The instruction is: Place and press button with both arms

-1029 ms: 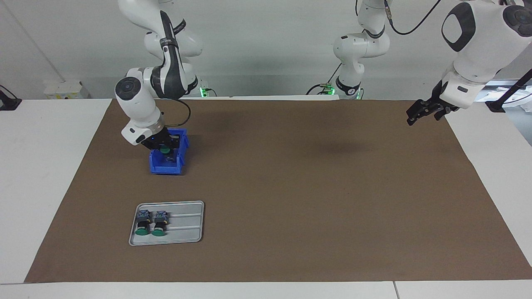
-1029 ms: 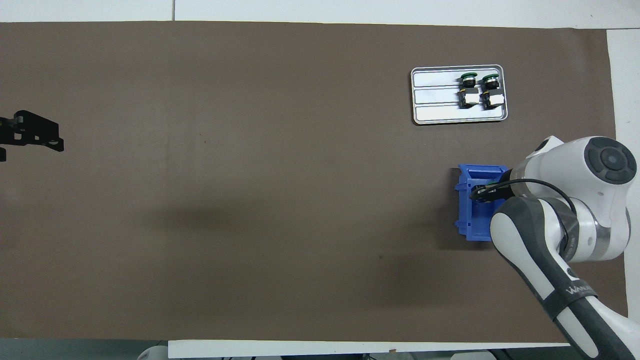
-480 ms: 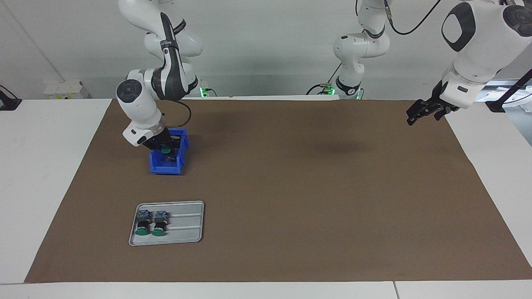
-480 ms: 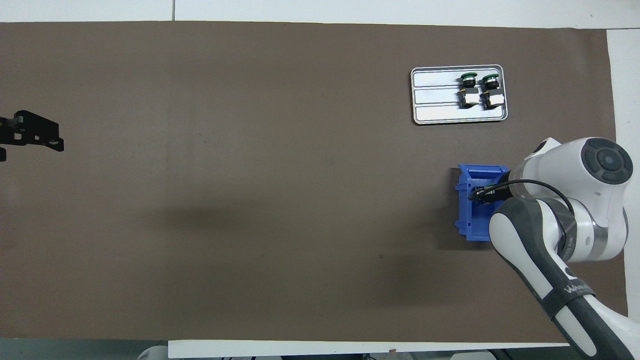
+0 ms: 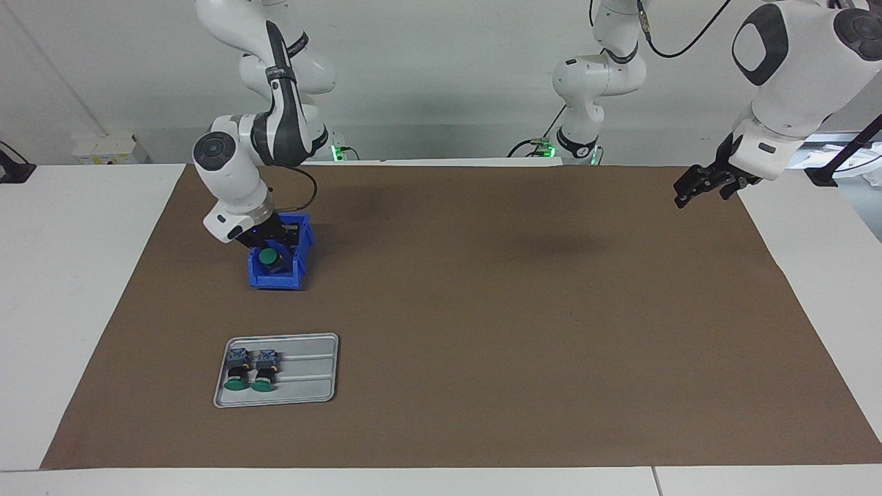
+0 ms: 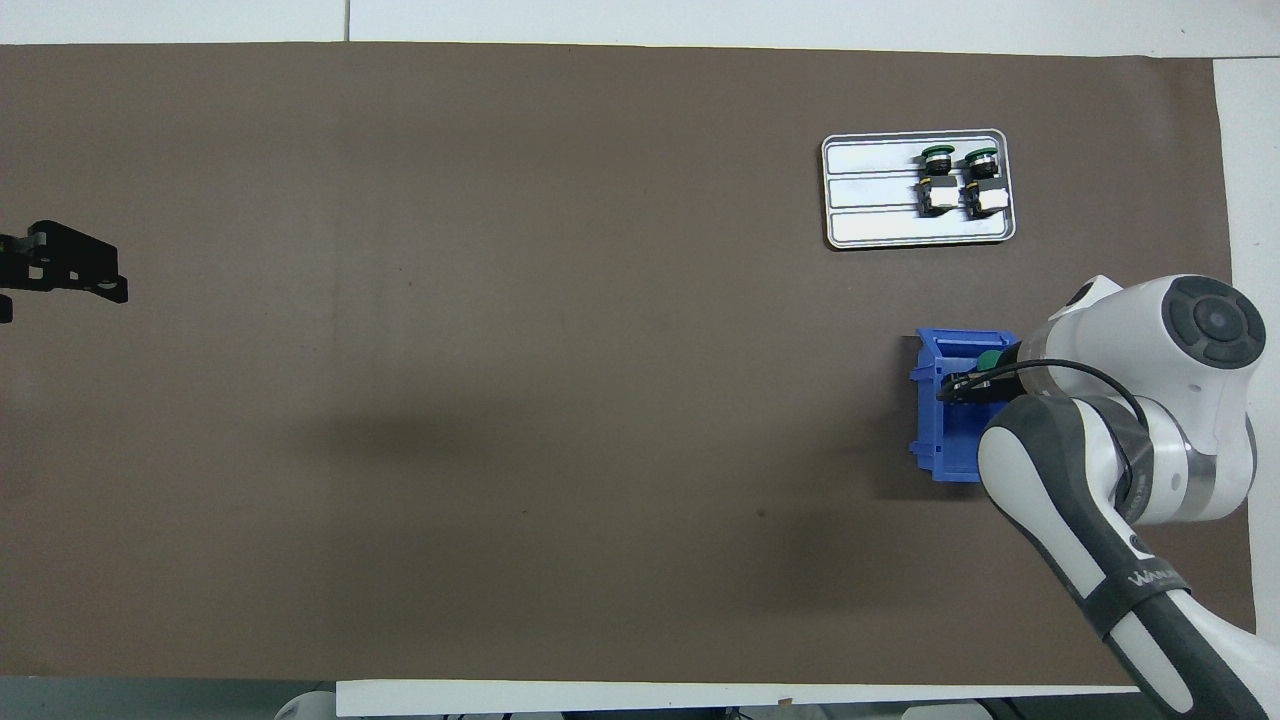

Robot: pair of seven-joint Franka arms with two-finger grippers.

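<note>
The right arm's black two-finger gripper [image 5: 270, 249] is down in the small blue plastic bin [image 5: 279, 274], which sits on the brown paper mat [image 5: 482, 310] toward the right arm's end of the table. Its jaws are part open, letting go of the green-capped push-button switch with the black body [image 5: 268, 257], though the arm's wrist hides most of the fingers. Compared with a moment ago, the green cap shows larger and faces up more plainly, so the button is coming free of the grip. Farther from the robots lies the grey metal tray [image 5: 303, 389] with two more green-capped switches [image 5: 249, 368] side by side. The left arm's black gripper [image 5: 701, 184] waits over the mat's edge at its own end; I cannot tell how its jaws stand.
</note>
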